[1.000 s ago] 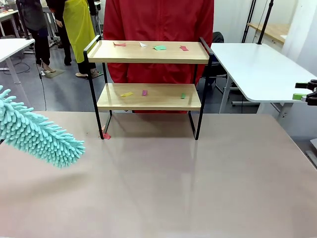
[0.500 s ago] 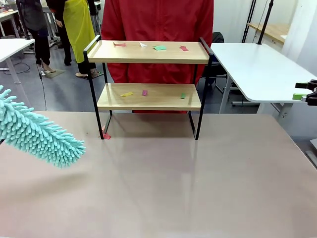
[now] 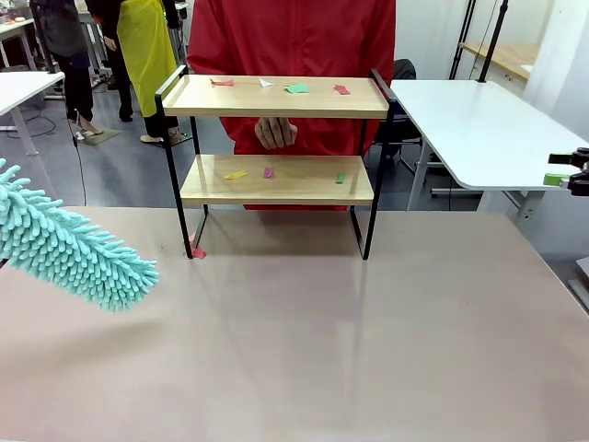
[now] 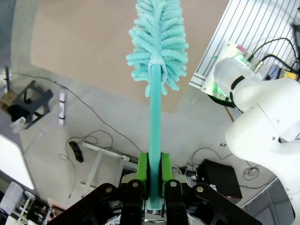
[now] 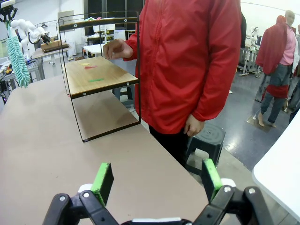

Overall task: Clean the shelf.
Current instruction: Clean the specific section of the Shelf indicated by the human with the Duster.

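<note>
The shelf (image 3: 276,109) stands at the table's far side, and its two wooden boards carry several small coloured paper scraps (image 3: 297,88). Another red scrap (image 3: 197,251) lies by its left leg. My left gripper (image 4: 154,165) is shut on the handle of a teal fluffy duster (image 4: 158,42), whose head hangs over the table's left edge (image 3: 74,249), well short of the shelf. At the far right my right gripper (image 3: 571,175) stands open (image 5: 154,180) with nothing between its green pads (image 5: 104,180). A person in a red jacket holds a hand (image 3: 275,132) behind the shelf (image 5: 101,75), between the boards.
The brown table (image 3: 322,341) spreads bare between the duster and the shelf. A white table (image 3: 479,129) stands at the right, beyond the edge. Another white table (image 3: 23,87) and other people are farther off at the left.
The person's hand has come up behind the shelf, between the two boards. Neither the duster nor the grippers have moved.
</note>
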Controlling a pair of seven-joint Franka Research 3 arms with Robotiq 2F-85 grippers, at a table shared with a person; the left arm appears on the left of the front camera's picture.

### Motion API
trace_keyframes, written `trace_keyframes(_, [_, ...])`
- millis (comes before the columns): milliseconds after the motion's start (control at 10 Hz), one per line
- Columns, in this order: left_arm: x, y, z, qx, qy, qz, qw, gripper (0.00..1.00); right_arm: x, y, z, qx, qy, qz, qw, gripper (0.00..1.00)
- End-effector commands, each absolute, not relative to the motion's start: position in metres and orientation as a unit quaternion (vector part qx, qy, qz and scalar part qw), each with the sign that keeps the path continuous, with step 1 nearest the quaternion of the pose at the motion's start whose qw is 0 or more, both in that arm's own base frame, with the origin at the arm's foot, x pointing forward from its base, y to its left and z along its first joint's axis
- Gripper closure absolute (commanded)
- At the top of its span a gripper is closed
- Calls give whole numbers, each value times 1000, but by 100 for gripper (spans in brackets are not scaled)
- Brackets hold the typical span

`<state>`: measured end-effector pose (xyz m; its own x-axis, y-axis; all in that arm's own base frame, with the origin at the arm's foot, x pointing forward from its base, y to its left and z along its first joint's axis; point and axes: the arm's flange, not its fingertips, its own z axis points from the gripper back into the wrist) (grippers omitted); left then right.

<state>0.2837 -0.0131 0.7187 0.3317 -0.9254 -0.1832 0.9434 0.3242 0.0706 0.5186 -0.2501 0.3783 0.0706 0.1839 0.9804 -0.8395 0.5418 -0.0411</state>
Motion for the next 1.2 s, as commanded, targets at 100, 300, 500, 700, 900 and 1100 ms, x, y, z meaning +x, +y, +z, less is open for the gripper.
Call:
trace_keyframes(100, [282,-13,720,82,56,-575,812,86,519,-247,386,285,-563,377,678,0])
trace_keyframes(300, [282,-13,720,82,56,-575,812,86,519,-247,386,285,-563,377,678,0])
trace_keyframes(500, [282,-13,720,82,56,-575,812,86,519,-247,386,285,-563,377,678,0])
trace_keyframes(700, [282,-13,720,82,56,-575,812,86,519,-247,386,285,-563,377,678,0])
trace_keyframes(900, [282,-13,720,82,56,-575,812,86,519,-247,386,285,-563,377,678,0])
trace_keyframes(1100, [282,-13,720,82,56,-575,812,86,519,-247,386,285,-563,377,678,0])
